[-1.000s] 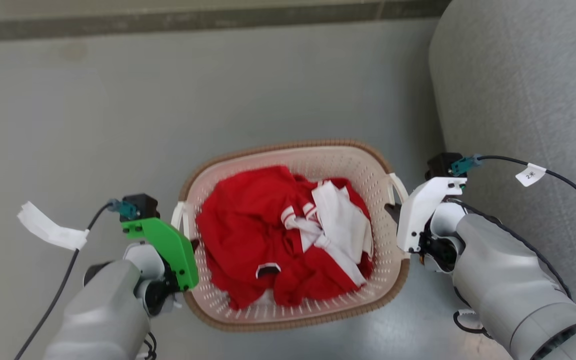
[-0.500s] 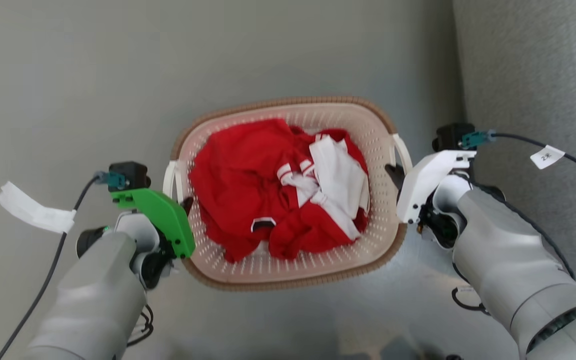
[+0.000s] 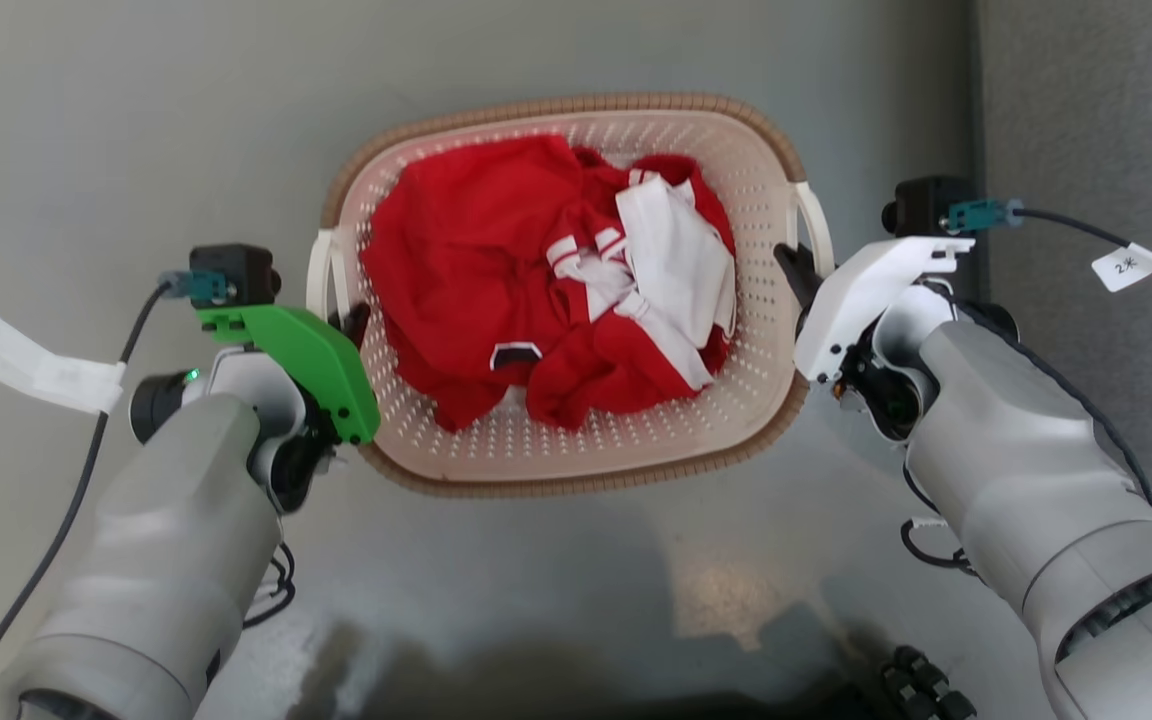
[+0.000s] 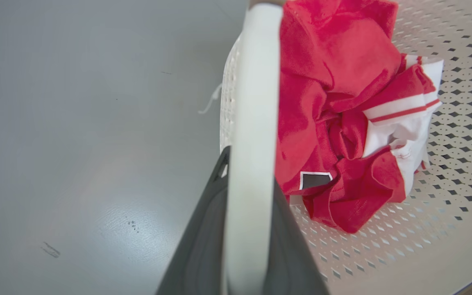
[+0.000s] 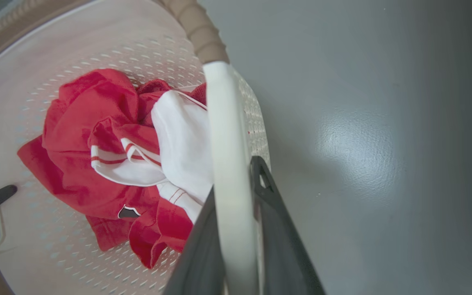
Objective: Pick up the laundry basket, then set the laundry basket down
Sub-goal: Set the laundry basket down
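Cream-white plastic laundry basket [image 3: 576,455], upper middle, should be held level; left gripper [image 3: 354,325] and right gripper [image 3: 796,268] pinch its loop handles [image 3: 319,280].

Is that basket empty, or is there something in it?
Not empty. The laundry basket holds a crumpled heap of red and white clothes, piled well below the rim; bare perforated bottom shows around the heap.

L claw [image 3: 354,322]: clamped | R claw [image 3: 794,268]: clamped | 2 arms spread, wrists angled in
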`<state>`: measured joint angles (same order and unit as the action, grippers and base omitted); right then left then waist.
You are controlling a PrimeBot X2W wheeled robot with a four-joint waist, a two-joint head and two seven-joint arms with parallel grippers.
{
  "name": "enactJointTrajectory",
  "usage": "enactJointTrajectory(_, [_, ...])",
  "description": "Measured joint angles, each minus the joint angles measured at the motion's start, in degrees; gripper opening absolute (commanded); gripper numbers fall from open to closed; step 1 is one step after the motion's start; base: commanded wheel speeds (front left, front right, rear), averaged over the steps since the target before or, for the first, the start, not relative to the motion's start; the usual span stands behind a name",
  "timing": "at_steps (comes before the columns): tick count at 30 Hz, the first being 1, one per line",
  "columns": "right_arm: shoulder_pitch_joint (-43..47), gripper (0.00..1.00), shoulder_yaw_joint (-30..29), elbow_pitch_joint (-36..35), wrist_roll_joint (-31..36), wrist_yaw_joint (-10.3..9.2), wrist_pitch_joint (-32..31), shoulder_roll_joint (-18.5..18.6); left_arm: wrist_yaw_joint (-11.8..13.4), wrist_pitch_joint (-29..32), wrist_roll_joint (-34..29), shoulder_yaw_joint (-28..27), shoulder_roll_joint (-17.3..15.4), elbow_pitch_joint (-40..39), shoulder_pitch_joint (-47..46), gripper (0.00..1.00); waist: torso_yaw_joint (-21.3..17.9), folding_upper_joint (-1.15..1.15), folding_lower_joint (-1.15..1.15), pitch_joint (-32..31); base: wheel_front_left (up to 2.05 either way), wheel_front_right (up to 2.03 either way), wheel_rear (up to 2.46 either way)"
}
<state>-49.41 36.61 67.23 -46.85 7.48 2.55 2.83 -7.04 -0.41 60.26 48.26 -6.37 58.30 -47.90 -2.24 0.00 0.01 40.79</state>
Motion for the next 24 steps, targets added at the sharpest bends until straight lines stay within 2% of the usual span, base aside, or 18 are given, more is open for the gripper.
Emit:
enactJointTrajectory(13, [-3.31, 0.00, -0.41, 0.53, 0.01, 0.01, 4.15, -0.09, -0.01, -3.46, -0.64, 0.37, 0.05, 0.78, -3.78, 0.00, -0.04, 0.00, -0.01, 6.67, 0.00, 0.00, 0.00])
enactJointTrajectory(24, [-4.31, 0.00, -0.24, 1.58, 0.09, 0.03, 6.06, -0.24, -0.07, -4.79, -1.02, 1.62, 0.30, 2.12, -5.45, 0.00, -0.20, 0.00, -0.01, 9.85, 0.00, 0.00, 0.00])
